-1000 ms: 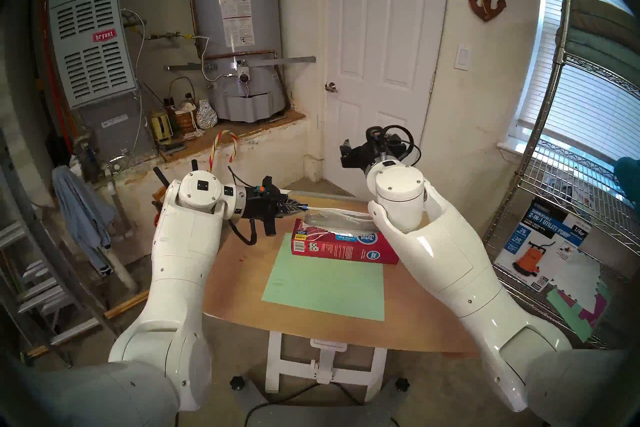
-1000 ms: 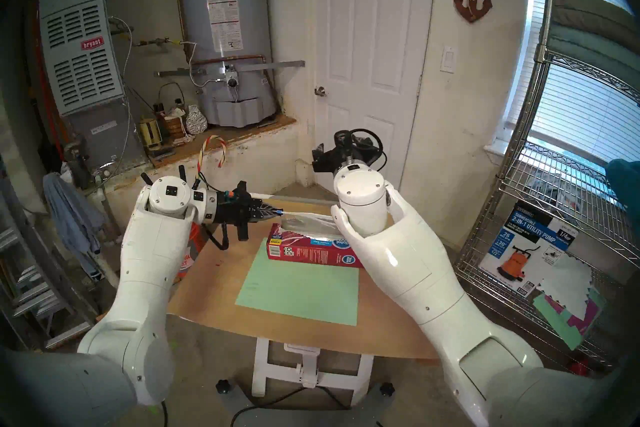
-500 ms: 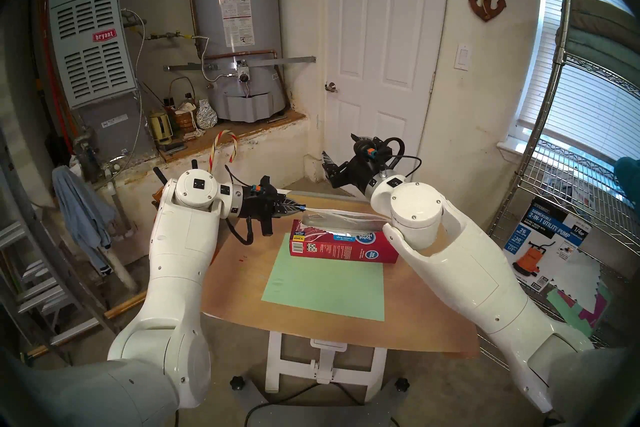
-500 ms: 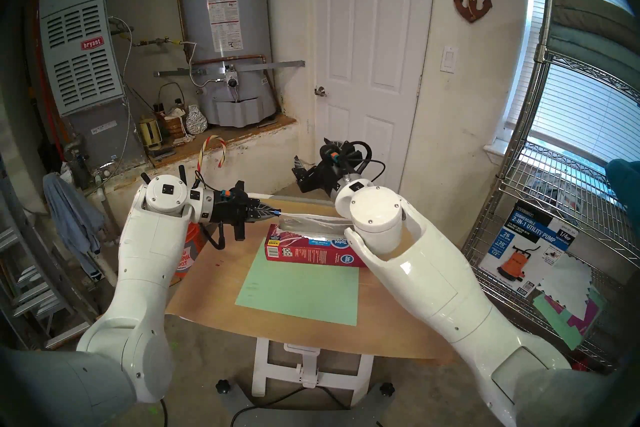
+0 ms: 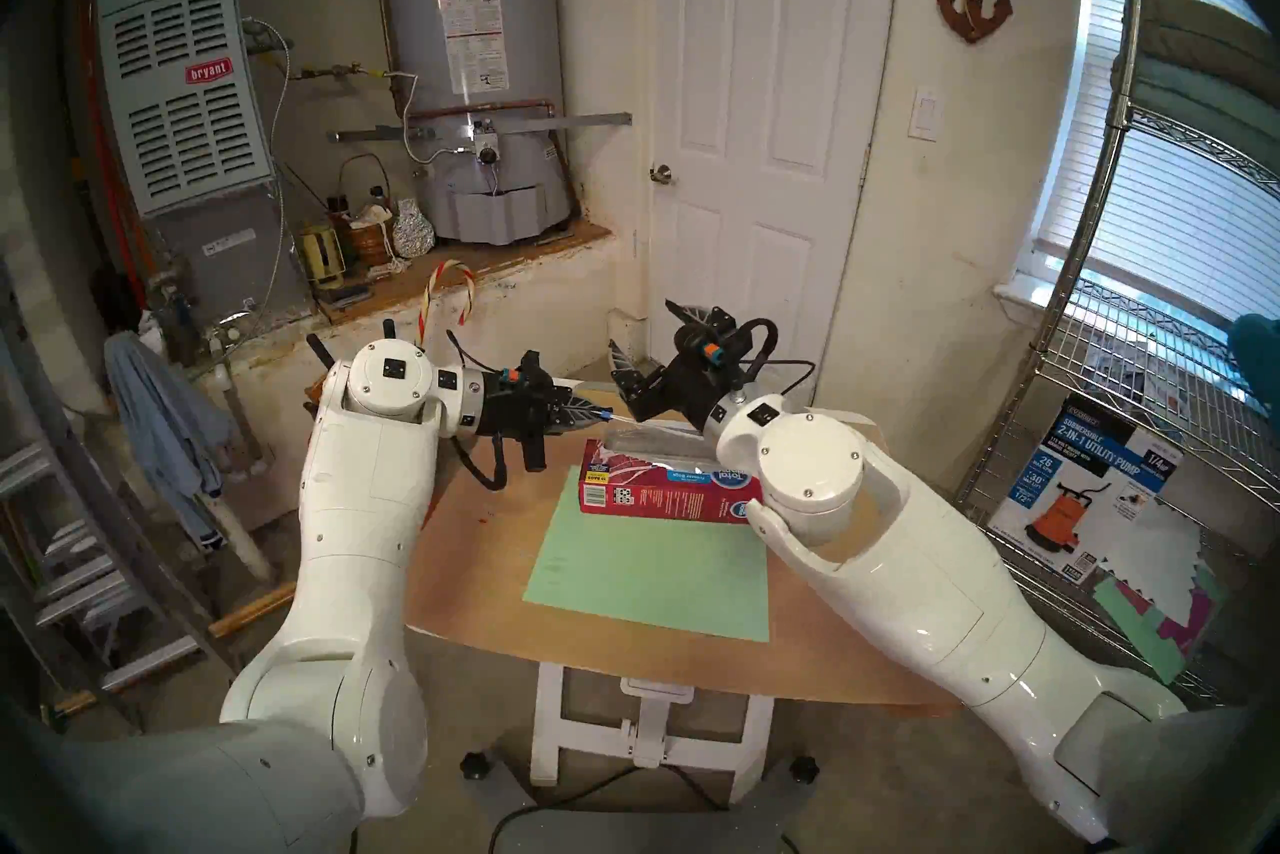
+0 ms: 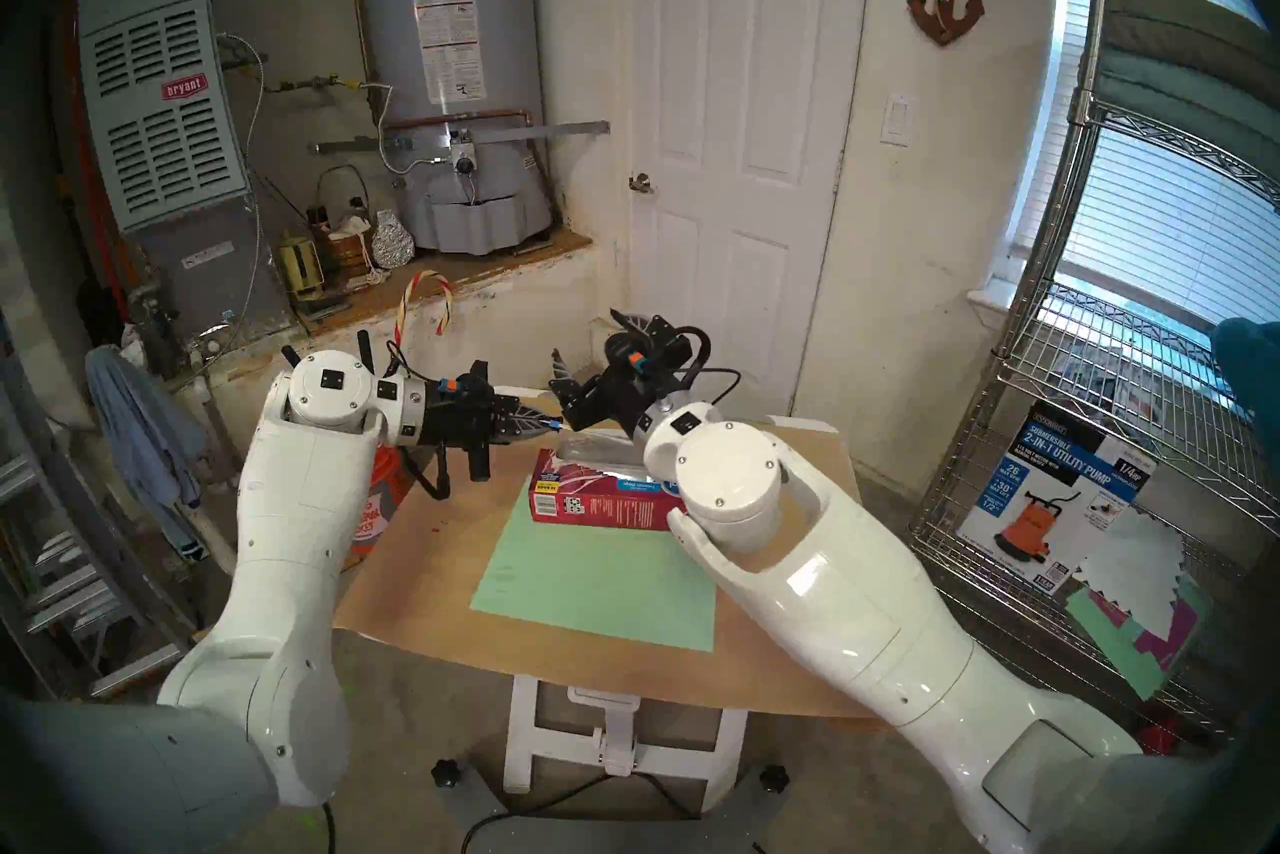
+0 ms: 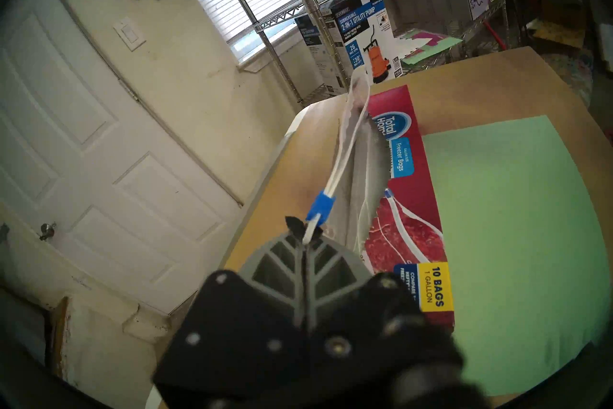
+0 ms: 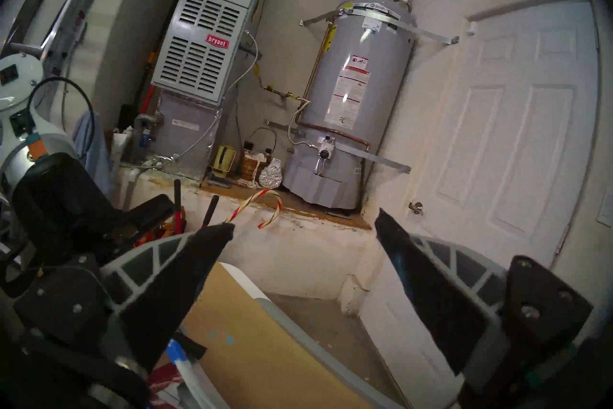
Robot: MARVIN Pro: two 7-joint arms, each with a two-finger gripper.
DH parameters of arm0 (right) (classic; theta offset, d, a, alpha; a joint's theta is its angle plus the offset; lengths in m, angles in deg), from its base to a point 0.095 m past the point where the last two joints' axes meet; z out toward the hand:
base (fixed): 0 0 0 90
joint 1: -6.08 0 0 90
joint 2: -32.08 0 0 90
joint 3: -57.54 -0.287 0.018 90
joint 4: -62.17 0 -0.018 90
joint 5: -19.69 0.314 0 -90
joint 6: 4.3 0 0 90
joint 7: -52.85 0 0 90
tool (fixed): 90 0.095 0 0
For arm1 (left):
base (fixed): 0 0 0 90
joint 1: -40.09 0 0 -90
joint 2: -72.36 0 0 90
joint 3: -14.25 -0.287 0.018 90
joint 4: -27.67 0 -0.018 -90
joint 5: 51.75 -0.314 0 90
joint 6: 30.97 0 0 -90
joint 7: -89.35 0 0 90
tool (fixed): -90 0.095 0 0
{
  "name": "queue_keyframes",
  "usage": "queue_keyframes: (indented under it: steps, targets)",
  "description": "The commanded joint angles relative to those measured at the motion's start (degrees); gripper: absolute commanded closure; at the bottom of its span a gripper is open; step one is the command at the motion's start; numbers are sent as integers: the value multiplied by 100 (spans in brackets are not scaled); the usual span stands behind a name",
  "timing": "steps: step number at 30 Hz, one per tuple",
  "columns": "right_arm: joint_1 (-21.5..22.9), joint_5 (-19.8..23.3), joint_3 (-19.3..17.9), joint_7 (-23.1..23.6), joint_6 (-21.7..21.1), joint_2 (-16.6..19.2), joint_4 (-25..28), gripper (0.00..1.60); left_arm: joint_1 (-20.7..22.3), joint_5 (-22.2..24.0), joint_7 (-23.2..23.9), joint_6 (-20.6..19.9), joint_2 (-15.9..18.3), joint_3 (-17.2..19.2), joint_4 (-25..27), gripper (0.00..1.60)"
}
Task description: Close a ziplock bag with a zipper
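The clear ziplock bag (image 5: 651,440) (image 7: 361,172) lies along the top of a red box (image 5: 658,485) (image 6: 602,502) at the back of the table. My left gripper (image 5: 599,414) (image 6: 547,421) (image 7: 306,234) is shut on the left end of the bag's white top strip (image 7: 345,152), holding it up off the table. The zipper (image 7: 320,207) (image 5: 607,415), a small blue slider, sits on the strip just beyond those fingertips. My right gripper (image 5: 647,336) (image 6: 594,343) (image 8: 303,225) hangs open and empty above the bag's left part. Its wrist view shows the zipper (image 8: 174,350) low beside its left finger.
A green paper sheet (image 5: 651,561) lies on the wooden table (image 5: 831,658) in front of the box. A wire shelf (image 5: 1136,346) holding a pump carton stands to the right. A white door (image 5: 762,139) and a raised ledge are behind the table.
My right arm swung left, bringing its open gripper from over the bag's right end to above the zipper end. The left gripper and the bag have barely moved.
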Motion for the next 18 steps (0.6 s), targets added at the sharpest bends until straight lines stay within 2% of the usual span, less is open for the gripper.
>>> queue_keyframes:
  steps: [1, 10, 12, 18]
  targets:
    - [248, -235, 141, -30, 10, -147, 40, 0, 62, 135, 38, 34, 19, 103, 152, 160]
    - [421, -285, 188, 575, 148, 299, -252, 0, 85, 140, 110, 53, 31, 188, 168, 160]
    - [470, -177, 168, 839, 54, 399, -208, 0, 101, 144, 110, 61, 34, 191, 152, 160]
    - [426, 58, 92, 1179, -531, 476, -59, 0, 201, 134, 110, 87, 26, 161, 44, 160]
